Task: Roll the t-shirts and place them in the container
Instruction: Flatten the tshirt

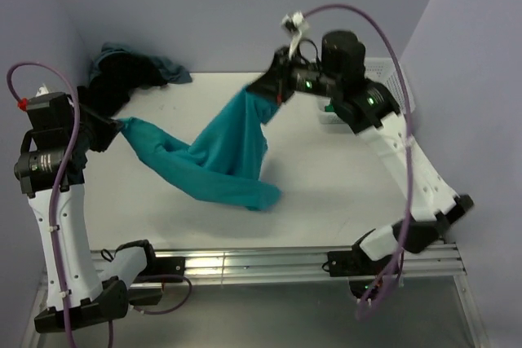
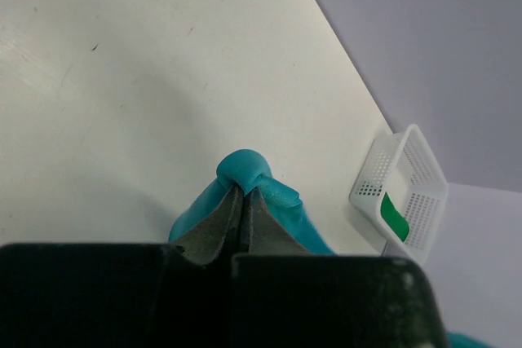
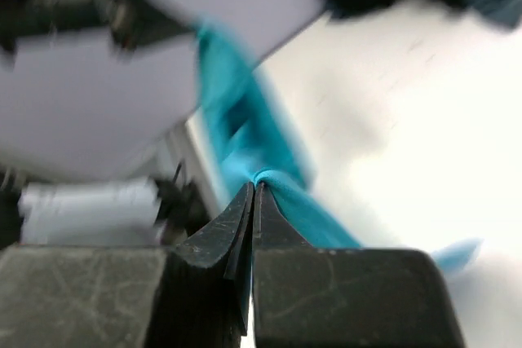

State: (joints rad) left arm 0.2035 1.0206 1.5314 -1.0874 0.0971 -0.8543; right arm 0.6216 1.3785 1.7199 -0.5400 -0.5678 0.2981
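Note:
A bright teal t-shirt (image 1: pixel 220 156) hangs stretched between my two grippers above the white table, its lower edge sagging to the tabletop. My left gripper (image 1: pixel 117 126) is shut on one end of it at the left; in the left wrist view (image 2: pixel 245 189) the teal cloth (image 2: pixel 245 170) bunches over the closed tips. My right gripper (image 1: pixel 273 87) is shut on the other end, raised at the back middle; the right wrist view (image 3: pixel 254 187) shows teal fabric (image 3: pixel 245 136) pinched between the tips. A pile of black and grey-blue t-shirts (image 1: pixel 126 71) lies at the back left corner.
A white mesh basket (image 1: pixel 390 79) stands at the back right behind the right arm, and shows in the left wrist view (image 2: pixel 404 193) with something green inside. The table (image 1: pixel 326 193) meets walls at the back and sides. A metal rail (image 1: pixel 269 262) runs along the near edge.

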